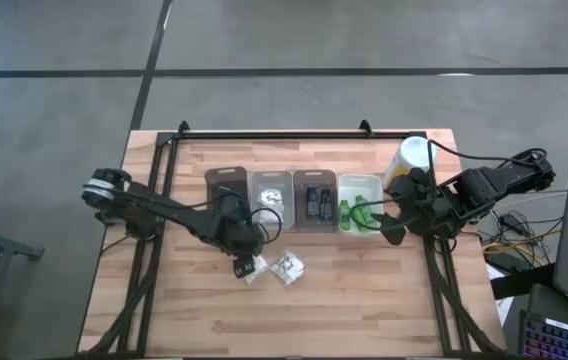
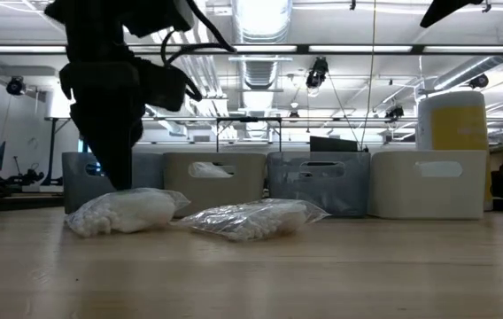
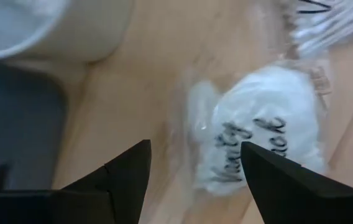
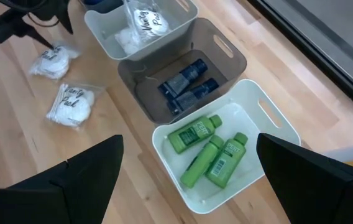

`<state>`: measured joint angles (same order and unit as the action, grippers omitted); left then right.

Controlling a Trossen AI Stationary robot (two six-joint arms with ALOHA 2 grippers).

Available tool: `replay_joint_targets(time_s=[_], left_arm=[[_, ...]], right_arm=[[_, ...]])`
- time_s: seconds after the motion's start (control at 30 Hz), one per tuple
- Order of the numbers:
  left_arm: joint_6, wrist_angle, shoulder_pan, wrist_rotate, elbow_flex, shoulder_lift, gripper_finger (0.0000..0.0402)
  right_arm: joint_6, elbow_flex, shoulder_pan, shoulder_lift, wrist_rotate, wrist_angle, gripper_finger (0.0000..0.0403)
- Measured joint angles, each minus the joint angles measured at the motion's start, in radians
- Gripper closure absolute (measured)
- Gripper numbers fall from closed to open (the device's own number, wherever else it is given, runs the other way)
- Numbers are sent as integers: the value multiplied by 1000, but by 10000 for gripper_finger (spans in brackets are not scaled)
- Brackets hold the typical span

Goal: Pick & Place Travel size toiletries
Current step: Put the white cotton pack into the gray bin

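Just in front of the row of four trays, two white wrapped bundles lie side by side on the tabletop. The left pincer hovers directly over the first bundle, its fingers spread wide to either side of it and closed on nothing.

Handling, as judged from appearance: the bundle is light and soft, a loose fill of small white pieces inside a thin clear wrapper. The wrapper is likely slick and will crumple under pressure; the contents should yield rather than break. Take hold across the plump middle of the bundle, not at the flat sealed edges, which may slip free or fold.

Appearance: a rounded white mass with dark handwritten lettering on the wrapper. The second bundle lies just beside the first, away from the left pincer, and looks the same. A third bundle already rests in the white tray next to the dark end tray.

The right pincer waits above the far end of the tray row, over the tray holding green bottles, fingers fully spread and empty.
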<state>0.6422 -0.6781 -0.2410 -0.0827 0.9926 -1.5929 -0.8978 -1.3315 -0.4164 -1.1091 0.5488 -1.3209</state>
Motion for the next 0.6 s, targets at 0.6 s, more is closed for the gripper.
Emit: replay_joint_targets(time_s=[0.6], left_arm=[[-154,287,28,98,-127,-1,223]], right_arm=[[17,0,1,0,1,-10,39]])
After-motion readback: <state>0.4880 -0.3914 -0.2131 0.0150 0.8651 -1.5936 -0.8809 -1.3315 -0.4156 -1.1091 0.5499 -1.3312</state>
